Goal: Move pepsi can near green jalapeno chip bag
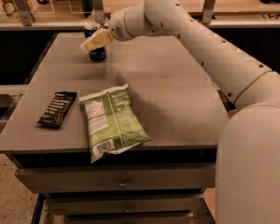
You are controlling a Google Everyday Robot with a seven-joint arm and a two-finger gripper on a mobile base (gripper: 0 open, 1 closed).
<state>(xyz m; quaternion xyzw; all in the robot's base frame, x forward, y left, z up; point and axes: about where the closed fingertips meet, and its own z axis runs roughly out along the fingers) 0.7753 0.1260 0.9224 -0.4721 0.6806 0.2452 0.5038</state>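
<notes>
The pepsi can [97, 54] stands upright at the far left of the grey table; it is dark blue with a silver top. My gripper [94, 40] reaches in from the right and sits right at the can's upper part, covering its middle. The green jalapeno chip bag [113, 120] lies flat near the table's front edge, well in front of the can.
A narrow black wrapper bar [57, 108] lies left of the chip bag. The grey table [177, 97] has drawers below its front edge. A railing with posts [18, 3] runs behind the table. My white arm [214, 59] spans the right side.
</notes>
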